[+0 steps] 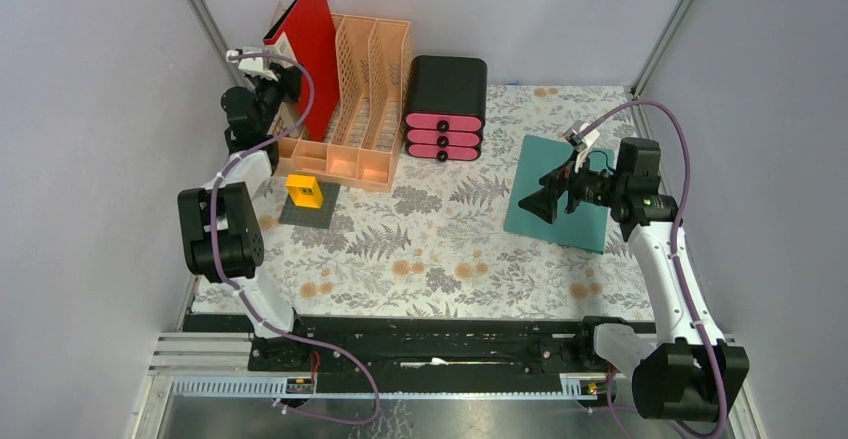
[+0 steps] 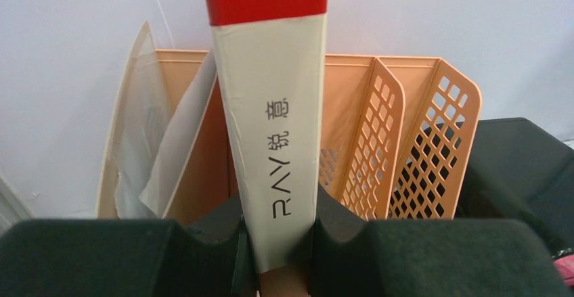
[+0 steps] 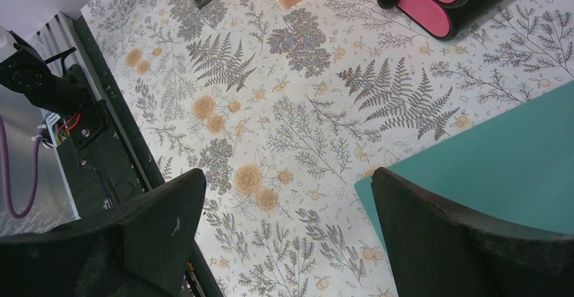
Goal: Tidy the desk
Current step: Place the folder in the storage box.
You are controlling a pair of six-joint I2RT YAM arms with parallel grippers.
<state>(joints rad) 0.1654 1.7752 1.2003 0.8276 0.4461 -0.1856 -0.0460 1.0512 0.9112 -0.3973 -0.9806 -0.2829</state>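
The desk (image 1: 440,249) is covered with a pale fern-and-flower cloth (image 3: 304,128). A red folder (image 1: 312,49) with a cream spine label (image 2: 274,141) is tilted in the leftmost slot of the orange file rack (image 1: 365,99). My left gripper (image 1: 268,81) is shut on the folder's spine, and its fingers (image 2: 345,226) press both sides of the label. A teal folder (image 1: 562,197) lies flat at the right of the desk. My right gripper (image 1: 532,205) hovers over the teal folder's near-left corner (image 3: 501,168), open (image 3: 288,222), holding nothing.
A black drawer box with pink fronts (image 1: 445,109) stands right of the rack (image 2: 406,141). A yellow block (image 1: 304,190) sits on a dark grey plate (image 1: 310,207) in front of the rack. A clear sleeve (image 2: 135,148) leans at the rack's left. Grey walls close in on both sides.
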